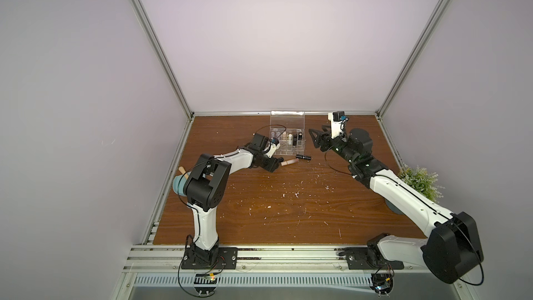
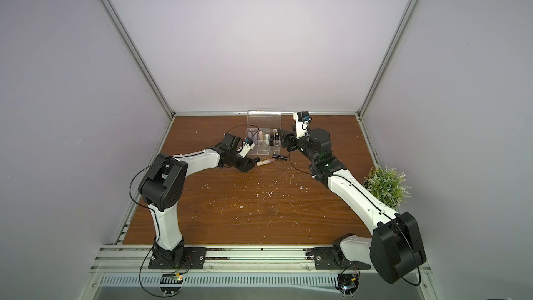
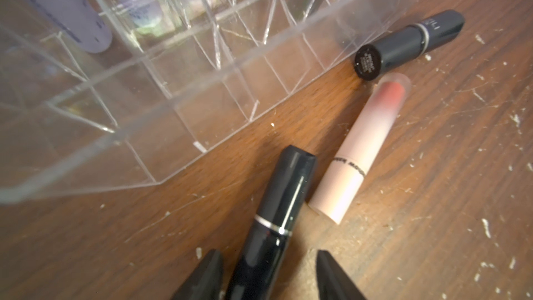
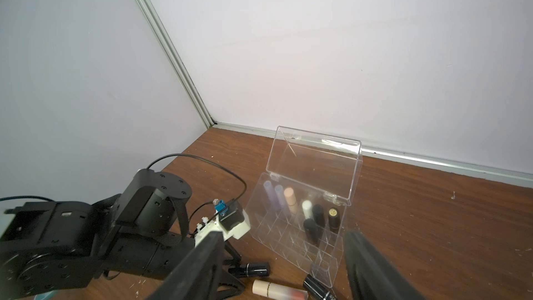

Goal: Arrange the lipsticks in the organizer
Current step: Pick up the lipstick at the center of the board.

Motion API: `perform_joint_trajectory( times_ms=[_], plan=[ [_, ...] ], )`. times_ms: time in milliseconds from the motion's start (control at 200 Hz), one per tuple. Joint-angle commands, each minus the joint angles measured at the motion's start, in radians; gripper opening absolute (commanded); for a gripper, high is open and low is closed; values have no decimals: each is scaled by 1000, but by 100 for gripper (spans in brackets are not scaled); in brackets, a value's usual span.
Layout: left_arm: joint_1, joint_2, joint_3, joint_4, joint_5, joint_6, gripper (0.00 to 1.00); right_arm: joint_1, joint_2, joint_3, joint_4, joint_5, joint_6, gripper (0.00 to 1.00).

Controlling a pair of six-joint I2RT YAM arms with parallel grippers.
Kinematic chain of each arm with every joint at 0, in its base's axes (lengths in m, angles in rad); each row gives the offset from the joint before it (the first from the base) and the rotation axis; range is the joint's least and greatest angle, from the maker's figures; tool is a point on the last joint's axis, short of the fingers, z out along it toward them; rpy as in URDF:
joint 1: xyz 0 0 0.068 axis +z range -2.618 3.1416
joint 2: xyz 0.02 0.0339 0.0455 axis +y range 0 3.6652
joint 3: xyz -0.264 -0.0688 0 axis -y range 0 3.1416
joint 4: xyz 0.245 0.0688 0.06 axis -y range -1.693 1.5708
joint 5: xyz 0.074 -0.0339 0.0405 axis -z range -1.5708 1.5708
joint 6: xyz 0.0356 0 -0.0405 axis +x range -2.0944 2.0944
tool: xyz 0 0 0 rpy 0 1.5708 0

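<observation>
The clear organizer stands near the back wall with its lid up. Several lipsticks stand in its back cells: lilac, beige, white and black. In front of it three lie on the table: a black lipstick, a pink one and another black one. My left gripper is low on the table, open, with the near black lipstick between its fingers and a gap on one side. My right gripper hangs open and empty beside the organizer's right end.
A potted plant stands at the right edge beside the right arm. A teal dustpan and a wooden-handled brush sit behind the left arm's elbow. White crumbs are scattered over the wooden table.
</observation>
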Motion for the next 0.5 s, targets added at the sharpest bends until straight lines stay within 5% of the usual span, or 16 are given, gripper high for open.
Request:
perform_joint_trajectory(
  times_ms=[0, 495],
  plan=[
    [-10, 12, 17, -38, -9, 4, 50, -7, -43, -5, 32, -17, 9, 72],
    [-42, -25, -15, -57, -38, -2, 32, -15, -51, -8, 31, -21, 11, 70]
  ],
)
